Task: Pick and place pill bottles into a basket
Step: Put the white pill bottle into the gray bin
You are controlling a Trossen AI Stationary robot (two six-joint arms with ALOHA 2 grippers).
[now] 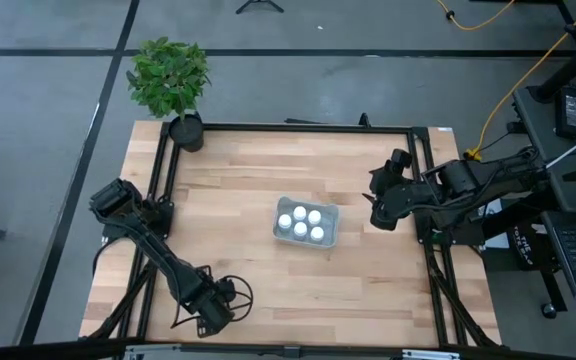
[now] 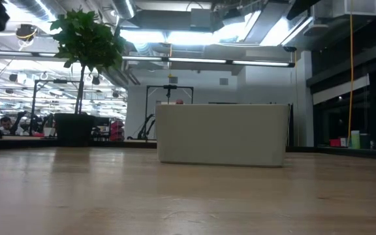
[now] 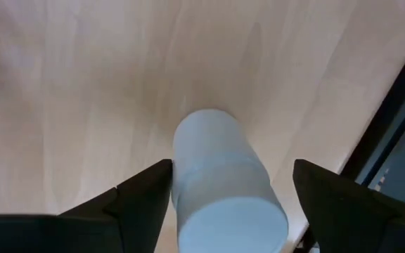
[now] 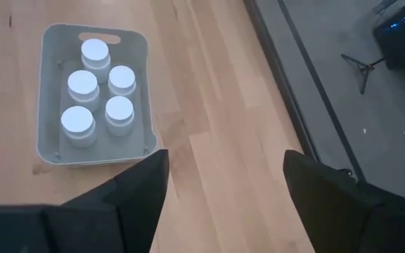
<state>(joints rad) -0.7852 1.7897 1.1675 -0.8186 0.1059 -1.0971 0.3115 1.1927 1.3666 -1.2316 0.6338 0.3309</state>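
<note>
My left gripper (image 3: 227,204) sits near the tabletop's (image 1: 268,290) front edge. Its fingers (image 3: 143,200) are wide apart around a bottle (image 3: 220,176), one touching. My right fingers (image 4: 136,193) gape empty beside the basket (image 4: 48,91).

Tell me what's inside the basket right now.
The basket holds five pill bottles, all upright with white caps up. The basket floor directly under them is covered. The sixth bottle lies between the left gripper fingers.

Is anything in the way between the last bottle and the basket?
Nothing visible. The last pill bottle sits between the open fingers of the left gripper at the table's near edge, with only bare wood between it and the basket.
</note>
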